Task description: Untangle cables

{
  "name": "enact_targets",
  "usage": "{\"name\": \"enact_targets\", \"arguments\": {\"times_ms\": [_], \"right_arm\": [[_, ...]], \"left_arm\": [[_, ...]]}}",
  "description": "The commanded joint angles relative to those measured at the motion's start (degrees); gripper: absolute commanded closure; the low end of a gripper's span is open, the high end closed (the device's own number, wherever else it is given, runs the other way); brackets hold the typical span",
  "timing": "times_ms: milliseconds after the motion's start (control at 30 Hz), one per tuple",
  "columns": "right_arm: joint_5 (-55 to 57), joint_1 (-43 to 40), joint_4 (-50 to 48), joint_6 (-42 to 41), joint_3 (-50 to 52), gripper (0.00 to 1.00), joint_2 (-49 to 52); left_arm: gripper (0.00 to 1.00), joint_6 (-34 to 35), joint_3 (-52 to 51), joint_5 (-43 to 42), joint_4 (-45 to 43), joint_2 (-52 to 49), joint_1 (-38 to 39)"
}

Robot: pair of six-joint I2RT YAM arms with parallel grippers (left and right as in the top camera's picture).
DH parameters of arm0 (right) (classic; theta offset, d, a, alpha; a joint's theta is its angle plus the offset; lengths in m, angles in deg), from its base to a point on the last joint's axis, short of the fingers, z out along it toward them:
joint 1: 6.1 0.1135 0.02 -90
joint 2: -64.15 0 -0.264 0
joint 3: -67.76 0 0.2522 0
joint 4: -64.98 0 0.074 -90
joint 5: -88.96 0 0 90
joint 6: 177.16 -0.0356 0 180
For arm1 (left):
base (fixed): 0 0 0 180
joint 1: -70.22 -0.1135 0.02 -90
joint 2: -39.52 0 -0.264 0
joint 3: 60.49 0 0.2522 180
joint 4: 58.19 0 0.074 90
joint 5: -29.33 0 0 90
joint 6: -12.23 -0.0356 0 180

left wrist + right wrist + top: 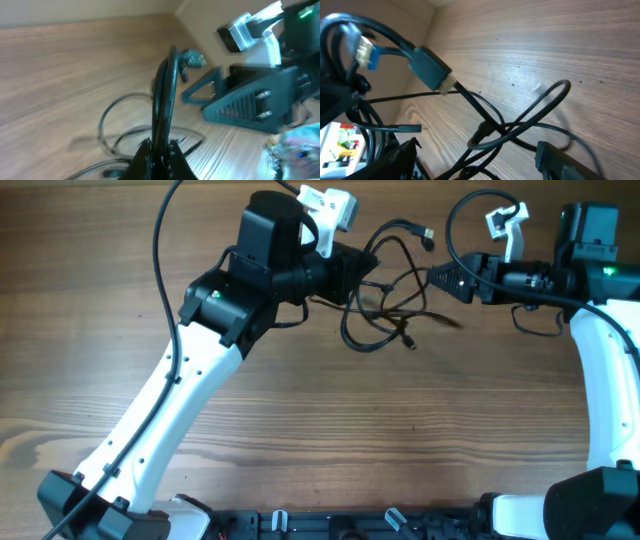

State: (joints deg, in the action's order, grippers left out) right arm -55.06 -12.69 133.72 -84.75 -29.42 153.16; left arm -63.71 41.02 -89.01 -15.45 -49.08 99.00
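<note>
The cables (392, 305) hang as a loose black tangle above the wooden table between my two grippers. My left gripper (362, 275) reaches in from the left. In its wrist view it (161, 150) is shut on a pair of black strands (165, 90) that rise up from its fingers to a plug end (192, 59). My right gripper (435, 278) points left at the tangle's right side. Its jaws (477, 147) stand open, with crossed strands (520, 125) running between the fingers without being pinched. A rectangular plug (427, 67) hangs above them.
The right gripper's dark body (235, 100) sits close to the left gripper's held strands. Thick black arm wires (470, 210) loop above the right wrist. The table's far edge (172, 12) runs just behind the tangle. Bare wood (400, 430) spreads toward the front.
</note>
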Motion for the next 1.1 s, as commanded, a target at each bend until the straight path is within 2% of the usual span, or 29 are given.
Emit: {"name": "enact_targets", "arguments": {"times_ms": [0,133,233,333,467,567,700,767,833,933,1067], "right_arm": [[8.6,3.0,-0.1,-5.4,-0.8,0.25,-0.3],[12.1,6.4,-2.0,-9.0,-0.8,0.26,-0.3],[23.3,7.1,-3.6,-20.1,-0.8,0.27,-0.2],[31.2,7.0,-5.3,-26.4,-0.8,0.37,0.7],[31.3,7.0,-4.6,-26.6,-0.8,0.5,3.9],[31.3,7.0,-4.2,-26.5,-0.8,0.63,6.1],[31.8,6.3,-4.2,-24.8,-0.8,0.82,6.7],[31.9,5.1,-3.5,-23.3,-0.8,0.94,6.7],[29.5,3.8,-2.3,-18.4,-0.8,0.96,6.7],[22.3,3.4,-1.0,-9.8,-0.9,0.95,6.2],[13.5,3.4,-0.9,-5.3,-0.9,0.87,3.7]], "left_arm": [[0.96,5.6,0.2,-8.5,-8.6,0.2,-0.3],[0.96,17.2,0.3,-8.8,-16.6,0.3,-1.4],[0.96,22.5,0.3,-12.2,-19.4,0.3,-2.7],[0.96,28.3,0.3,-16.2,-23.8,1.9,-5.9],[0.96,38.7,0.3,-16.4,-30.2,5.7,-13.1],[0.96,42.6,0.3,-16.4,-31.2,7.9,-19.2],[0.96,43.5,0.3,-16.8,-30.9,8.7,-26.1],[0.96,43.3,0.3,-17.0,-27.9,8.7,-28.6],[0.96,42.5,0.3,-17.1,-22.5,8.7,-30.4],[0.96,37.0,0.3,-17.0,-13.8,8.7,-29.4],[0.96,31.3,0.3,-17.0,-6.7,8.7,-24.3]]}}
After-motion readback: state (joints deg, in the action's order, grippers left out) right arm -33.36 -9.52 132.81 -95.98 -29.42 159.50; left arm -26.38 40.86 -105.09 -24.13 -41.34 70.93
